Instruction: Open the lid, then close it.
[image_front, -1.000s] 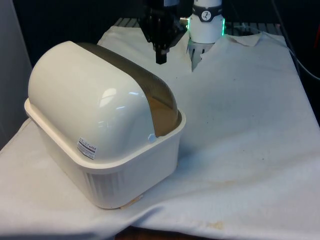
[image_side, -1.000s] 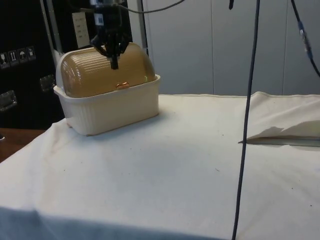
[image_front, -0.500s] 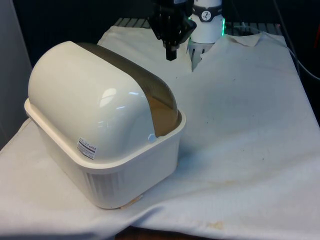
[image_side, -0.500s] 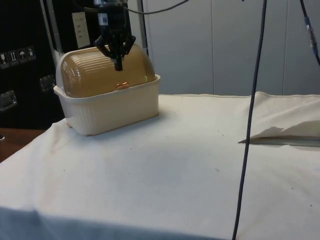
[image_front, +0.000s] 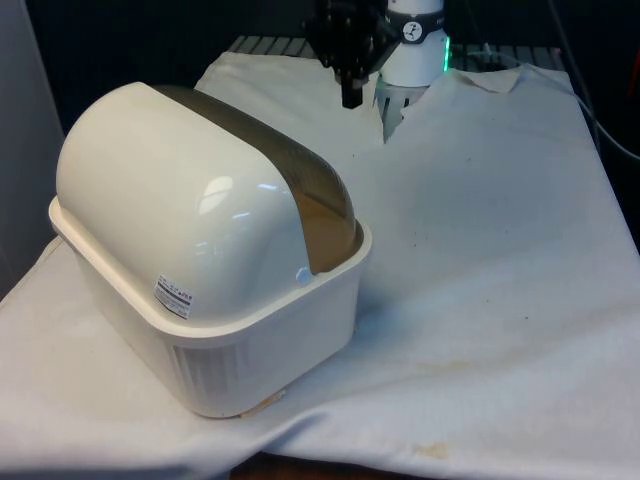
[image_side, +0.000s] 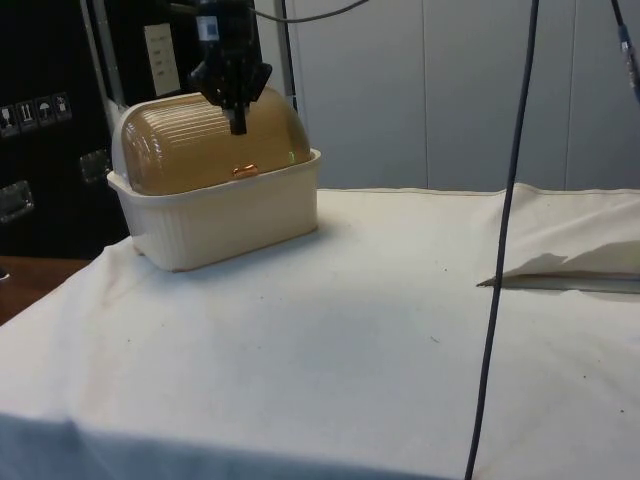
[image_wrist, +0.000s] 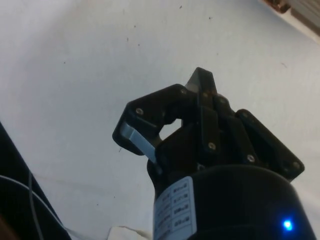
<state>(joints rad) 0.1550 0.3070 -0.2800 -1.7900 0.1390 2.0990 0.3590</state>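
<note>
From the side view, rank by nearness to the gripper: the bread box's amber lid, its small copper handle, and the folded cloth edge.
1. Ribbed amber lid, just behind the gripper.
2. Small copper handle, below it.
3. Folded white cloth edge, far across the table.

- Front view: elevated, close over the tabletop (image_front: 500, 250), facing the pincer (image_front: 352, 98).
- Side view: low, farther back, looking across.
- Shared: bread box (image_front: 200, 260) below the pincer.
</note>
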